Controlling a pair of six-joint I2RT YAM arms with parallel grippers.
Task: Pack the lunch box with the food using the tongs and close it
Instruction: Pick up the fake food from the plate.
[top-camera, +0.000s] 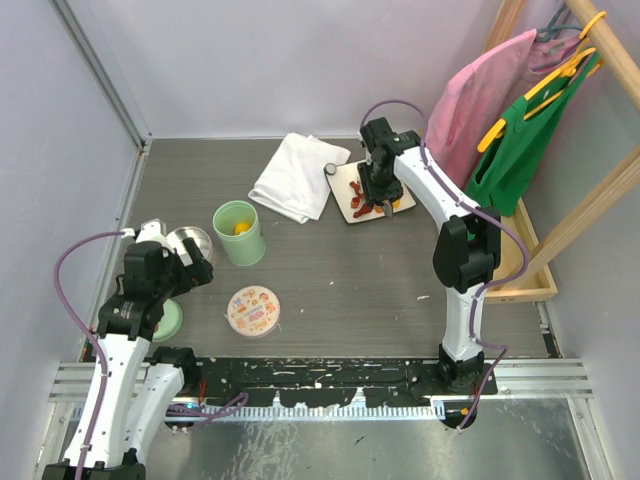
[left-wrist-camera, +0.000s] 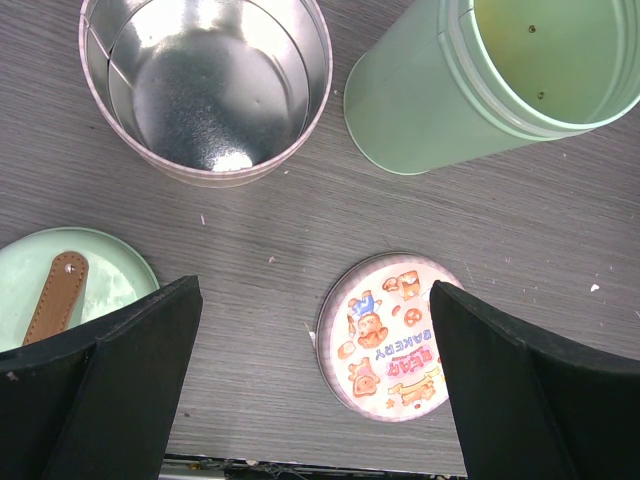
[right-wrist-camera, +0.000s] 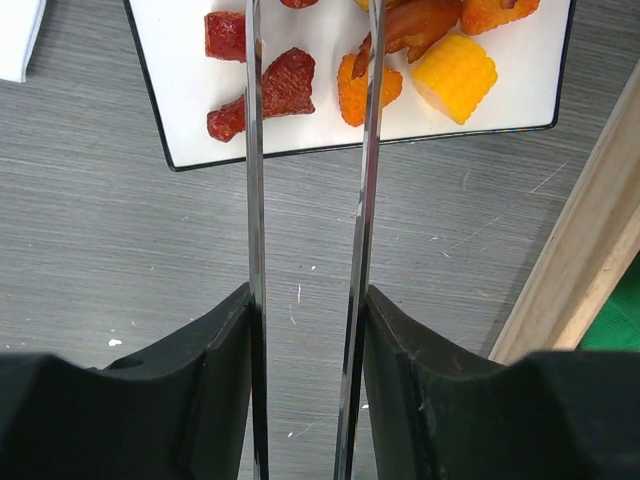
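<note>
The food, red (right-wrist-camera: 285, 85), orange (right-wrist-camera: 365, 92) and yellow (right-wrist-camera: 455, 70) bite-size pieces, lies on a white plate (right-wrist-camera: 500, 112) at the back right of the table (top-camera: 375, 195). My right gripper (right-wrist-camera: 308, 295) is shut on the tongs (right-wrist-camera: 256, 200), one pad pressing each thin metal arm. The arms reach out over the plate, and their tips run past the top edge of the right wrist view. The mint-green lunch box (top-camera: 240, 232) stands upright and uncovered with a yellow piece inside. My left gripper (left-wrist-camera: 315, 300) hangs open above the table, next to a printed round lid (left-wrist-camera: 395, 335).
A bare metal tin (left-wrist-camera: 205, 90) stands beside the lunch box (left-wrist-camera: 490, 80). A mint-green lid with a brown knob (left-wrist-camera: 60, 290) lies at the left. A white cloth (top-camera: 298, 175) sits at the back. A wooden rack (top-camera: 530, 270) with pink and green clothes borders the right side.
</note>
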